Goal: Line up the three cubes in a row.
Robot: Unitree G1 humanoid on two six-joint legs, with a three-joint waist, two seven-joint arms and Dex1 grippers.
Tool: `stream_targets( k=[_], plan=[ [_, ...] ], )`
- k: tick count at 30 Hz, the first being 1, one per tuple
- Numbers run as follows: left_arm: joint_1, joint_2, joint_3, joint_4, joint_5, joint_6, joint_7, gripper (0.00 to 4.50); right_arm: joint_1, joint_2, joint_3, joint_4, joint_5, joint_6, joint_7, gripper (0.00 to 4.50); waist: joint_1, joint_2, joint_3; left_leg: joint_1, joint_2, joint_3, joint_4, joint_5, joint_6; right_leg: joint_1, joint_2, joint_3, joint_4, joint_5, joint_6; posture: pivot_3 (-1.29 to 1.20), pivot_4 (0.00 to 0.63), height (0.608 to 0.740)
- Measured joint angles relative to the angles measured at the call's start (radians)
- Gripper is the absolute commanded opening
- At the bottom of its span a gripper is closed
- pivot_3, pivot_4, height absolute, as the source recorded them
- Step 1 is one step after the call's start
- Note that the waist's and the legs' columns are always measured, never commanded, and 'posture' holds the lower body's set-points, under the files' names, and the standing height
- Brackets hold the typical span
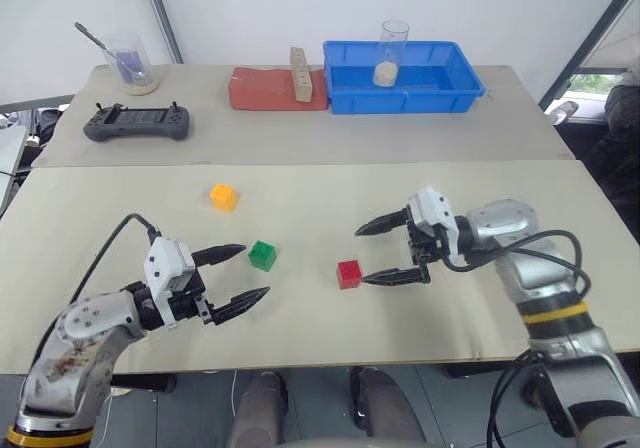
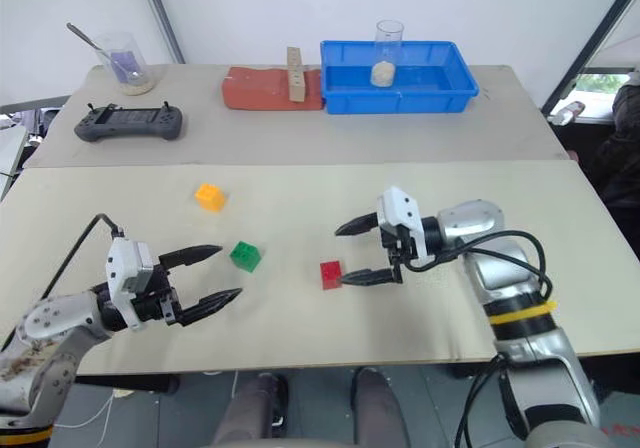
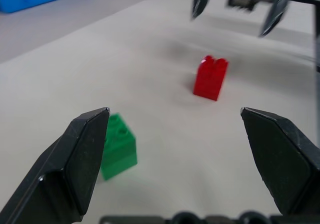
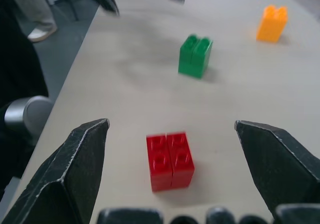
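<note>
Three studded cubes stand apart on the near table in a slanting line: orange-yellow (image 1: pixel 223 197) farthest back and left, green (image 1: pixel 263 256) in the middle, red (image 1: pixel 348 273) nearest and to the right. My left gripper (image 1: pixel 255 271) is open and empty, just left of the green cube, its far finger close beside it. My right gripper (image 1: pixel 361 256) is open and empty too, raised just right of the red cube and pointing left. In the right wrist view the red cube (image 4: pixel 169 160) lies on the table between my open fingers, apart from both.
On the far table are a blue tray (image 1: pixel 460 93) holding a glass (image 1: pixel 392 53), a tall wooden block (image 1: pixel 299 73) on a red-brown pad (image 1: pixel 265 88), a dark handheld controller (image 1: pixel 137 121) and a beaker with a spoon (image 1: pixel 130 63). A person sits at the far right (image 1: pixel 620 118).
</note>
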Motion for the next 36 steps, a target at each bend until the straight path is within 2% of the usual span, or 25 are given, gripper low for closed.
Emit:
stream_targets(
  k=[6, 9, 18, 20, 21, 23, 27, 33, 36],
  plan=[
    [0.012, -0.151, -0.031, 0.022, 0.099, -0.05, 0.182, 4.5, 0.069, -0.042, -0.049, -0.319, 0.139, 0.224, -0.136, 4.46, 0.006, 0.0, 0.0, 0.0, -0.001, 0.0, 0.001, 0.0, 0.0, 0.001, -0.001, 0.0, -0.001, 0.0, 0.0, 0.0, 0.15, 0.74],
    [0.014, -0.201, -0.066, 0.039, 0.141, -0.067, 0.232, 4.5, 0.076, -0.055, -0.051, -0.366, 0.176, 0.269, -0.177, 4.46, 0.006, -0.001, 0.0, 0.0, -0.001, 0.0, 0.003, -0.004, -0.007, 0.001, -0.001, 0.0, -0.001, 0.0, 0.0, 0.0, 0.15, 0.74],
    [-0.022, -0.351, -0.168, 0.17, 0.289, -0.177, 0.398, 4.5, 0.077, -0.088, -0.066, -0.397, 0.216, 0.294, -0.24, 4.46, 0.007, -0.001, 0.0, -0.001, -0.001, 0.0, 0.004, -0.003, -0.005, 0.001, -0.001, 0.0, -0.001, 0.0, 0.0, 0.0, 0.15, 0.74],
    [-0.025, -0.369, -0.179, 0.192, 0.321, -0.194, 0.432, 4.5, 0.08, -0.1, -0.069, -0.409, 0.219, 0.296, -0.248, 4.46, 0.007, -0.001, 0.0, -0.002, -0.001, 0.0, 0.004, 0.0, 0.0, 0.001, -0.001, 0.0, -0.001, 0.0, 0.0, 0.0, 0.15, 0.74],
    [-0.025, -0.371, -0.183, 0.198, 0.331, -0.201, 0.445, 3.94, 0.084, -0.104, -0.071, -0.414, 0.224, 0.298, -0.252, 4.5, 0.007, -0.001, 0.0, -0.002, -0.001, 0.0, 0.004, 0.0, 0.0, 0.001, -0.001, 0.0, -0.001, 0.0, 0.0, 0.0, 0.15, 0.74],
    [-0.026, -0.375, -0.187, 0.201, 0.341, -0.206, 0.458, 3.19, 0.098, -0.114, -0.074, -0.42, 0.238, 0.302, -0.255, 4.5, 0.008, -0.001, 0.0, -0.002, -0.001, 0.0, 0.004, 0.0, 0.0, 0.001, -0.001, 0.0, -0.001, 0.0, 0.0, 0.0, 0.15, 0.74],
    [-0.03, -0.376, -0.188, 0.218, 0.343, -0.226, 0.459, 1.3, 0.102, -0.121, -0.075, -0.429, 0.255, 0.308, -0.265, 4.5, 0.008, -0.001, 0.0, -0.002, -0.001, 0.0, 0.004, -0.001, -0.001, 0.001, -0.001, 0.0, -0.002, 0.0, 0.0, 0.0, 0.15, 0.74],
    [-0.052, -0.361, -0.187, 0.238, 0.337, -0.238, 0.446, 1.31, 0.101, -0.125, -0.076, -0.429, 0.256, 0.316, -0.284, 4.5, 0.008, -0.001, 0.0, -0.002, -0.001, 0.0, 0.004, -0.004, -0.007, 0.001, -0.001, 0.0, -0.001, 0.0, 0.0, 0.0, 0.15, 0.74],
    [-0.072, -0.266, -0.201, 0.237, 0.298, -0.216, 0.328, 1.31, 0.101, -0.139, -0.088, -0.428, 0.257, 0.316, -0.285, 4.5, 0.008, -0.001, 0.0, -0.002, -0.001, 0.0, 0.004, -0.004, -0.007, 0.0, -0.001, 0.0, -0.001, 0.0, 0.0, 0.0, 0.15, 0.74]
  ],
)
